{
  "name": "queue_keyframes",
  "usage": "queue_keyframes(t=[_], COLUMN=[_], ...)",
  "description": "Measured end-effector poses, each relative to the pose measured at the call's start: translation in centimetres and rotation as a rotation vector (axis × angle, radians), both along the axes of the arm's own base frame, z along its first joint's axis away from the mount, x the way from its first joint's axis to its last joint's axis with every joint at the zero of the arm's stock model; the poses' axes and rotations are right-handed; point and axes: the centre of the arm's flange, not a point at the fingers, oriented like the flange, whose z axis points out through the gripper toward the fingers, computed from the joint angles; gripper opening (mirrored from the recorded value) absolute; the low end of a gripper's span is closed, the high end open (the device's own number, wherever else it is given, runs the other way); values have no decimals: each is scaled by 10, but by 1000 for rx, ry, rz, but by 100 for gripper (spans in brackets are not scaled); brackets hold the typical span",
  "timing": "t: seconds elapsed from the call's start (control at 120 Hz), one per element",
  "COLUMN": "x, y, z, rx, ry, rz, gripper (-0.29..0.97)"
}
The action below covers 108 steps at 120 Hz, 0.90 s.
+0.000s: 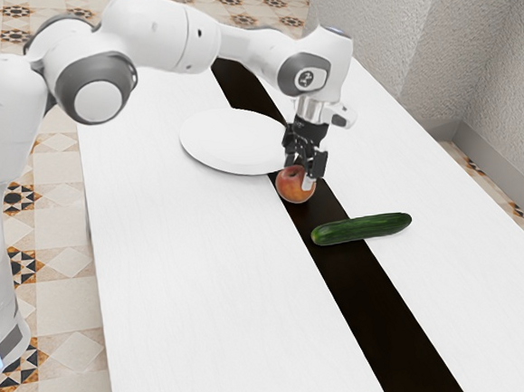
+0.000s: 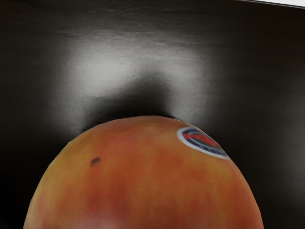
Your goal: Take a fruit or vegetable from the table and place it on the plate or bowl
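Gripper [image 1: 304,168] points straight down, low over the apple [image 1: 292,185], tips at the fruit's top on its exterior-view right side; contact is masked by the gripper's own dark body, so I cannot tell whether it is gripping the apple or is just around it. Apple sits on the black strip [image 1: 370,305] that runs down the middle of the table [image 1: 187,284], just beside the rim of the white plate [image 1: 231,142], not on it. From the wrist view the apple [image 2: 147,181] is right under the hand, red-orange, small dark spot on the skin, oval sticker [image 2: 202,141] whose print is not readable; its lower half is cut off by the frame edge. Dark shadow and a pale glare patch on the strip behind it. Cucumber [image 1: 362,228] lies flat across the strip, near the apple on the exterior view's right, apart from it, one end over the white top. Plate is flat and partly covered by the wrist at its right edge. Arm [image 1: 167,31] comes in from the upper left. Table top is white and glossy. Floor [image 1: 40,259] is patterned beige tile; wall [image 1: 468,43] is grey and rough-textured.
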Motion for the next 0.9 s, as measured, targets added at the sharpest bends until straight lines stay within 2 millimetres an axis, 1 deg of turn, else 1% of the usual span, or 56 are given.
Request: queue_keyframes(t=[0.242, 0.383, 0.483, 0.558, 0.617, 0.65, 0.708, 0.767, 0.85, 0.9], x=[5, 6, 7, 6, 4, 2, -4, -13, -24, -31], y=[-1, 0, 0, 0, 1, 3, 9, 21, 40, 56], z=[-18, -18, -12, -4, 4, 13, 36, 57, 79, 90], rx=[-12, -11, -7, -3, 2, 6, 15, 22, 35, 46], ry=[12, 3, -10, -23, -35, -48, -78, -102, -125, -135], rz=[1, 2, 2, 3, 5, 8, 18, 36, 67, 93], gripper=[67, 57, 46, 38, 34, 33, 33, 34, 34, 34])
